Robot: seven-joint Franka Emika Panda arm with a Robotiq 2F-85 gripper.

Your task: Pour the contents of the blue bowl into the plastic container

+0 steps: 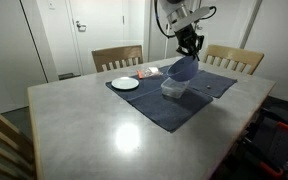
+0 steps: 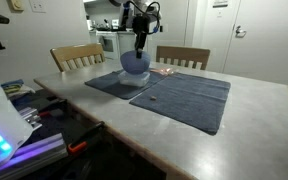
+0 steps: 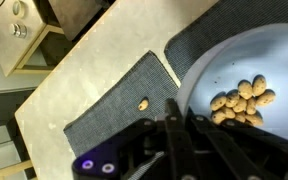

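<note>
The black two-fingered gripper [image 1: 189,50] is clamped on the rim of the small round blue bowl [image 1: 182,68], holding it tilted just above the clear rectangular plastic container [image 1: 174,89]. Pale nuts [image 3: 242,100] are heaped inside (one stray nut [image 3: 142,103] lies on the dark cloth mat [image 1: 169,112] beside the one under the container). The bowl looks light, rigid and smooth, so a rim grip could slip.

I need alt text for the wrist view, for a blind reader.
The claw grips the rim of the blue bowl, with small tan pieces heaped at one side. Beneath are a dark cloth mat on a pale table, and one loose piece on the mat.
</note>
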